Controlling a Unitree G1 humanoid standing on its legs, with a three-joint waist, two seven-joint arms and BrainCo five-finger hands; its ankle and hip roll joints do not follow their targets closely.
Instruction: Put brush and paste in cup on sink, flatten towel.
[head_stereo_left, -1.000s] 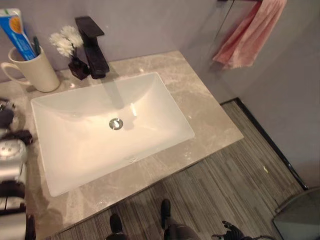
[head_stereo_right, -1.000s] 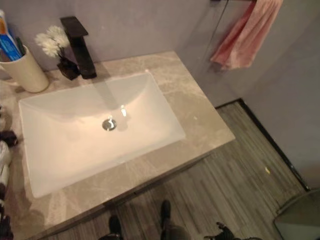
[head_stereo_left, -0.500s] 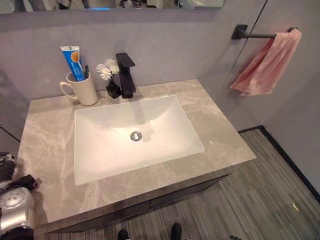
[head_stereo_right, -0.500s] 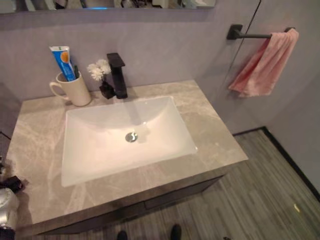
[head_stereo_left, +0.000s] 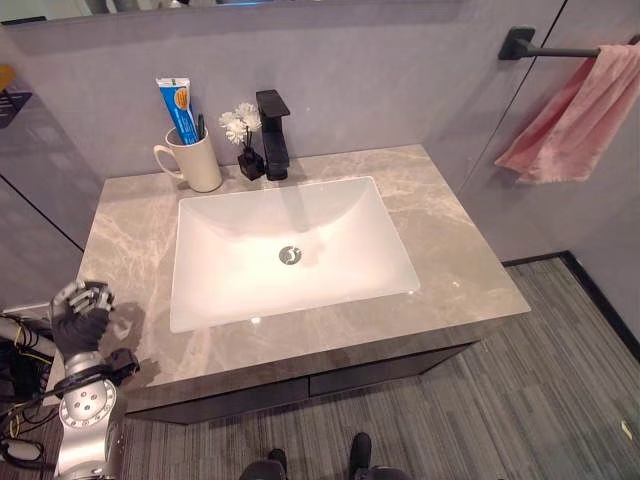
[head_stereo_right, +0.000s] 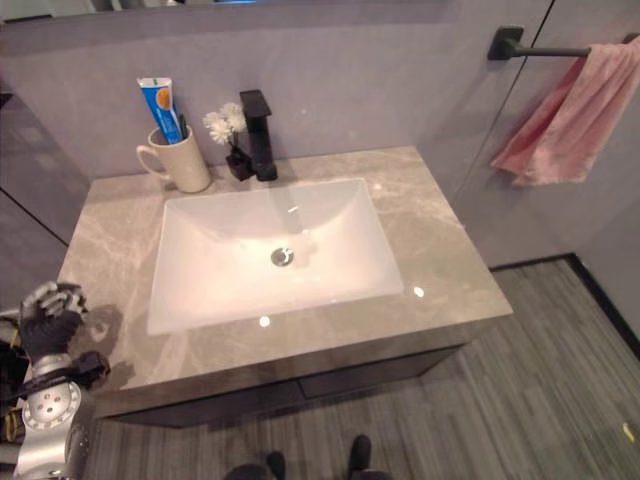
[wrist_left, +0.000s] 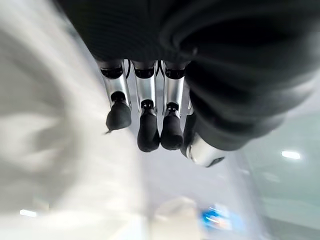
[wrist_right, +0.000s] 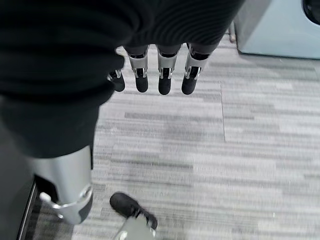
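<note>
A cream cup (head_stereo_left: 197, 166) stands at the counter's back left corner. A blue toothpaste tube (head_stereo_left: 180, 108) and a dark brush (head_stereo_left: 201, 125) stick up out of it. On the wall to the right, a pink towel (head_stereo_left: 580, 118) hangs bunched on a black bar (head_stereo_left: 555, 50). My left hand (head_stereo_left: 80, 316) is raised by the counter's front left corner, fingers loosely bent and holding nothing; its fingers (wrist_left: 148, 131) also show in the left wrist view. My right hand (wrist_right: 165, 75) hangs over the striped floor with relaxed, empty fingers.
A white rectangular basin (head_stereo_left: 210, 290) is set in the grey marble counter (head_stereo_left: 450, 260). A black faucet (head_stereo_left: 272, 135) and a small dark vase of white flowers (head_stereo_left: 240, 128) stand behind it. Grey plank floor (head_stereo_left: 560, 400) lies to the right, under the towel.
The camera has pulled back and up, so the whole sink, counter and towel bar now show. My left hand has moved to beside the counter's front left corner. Cup and towel unmoved.
</note>
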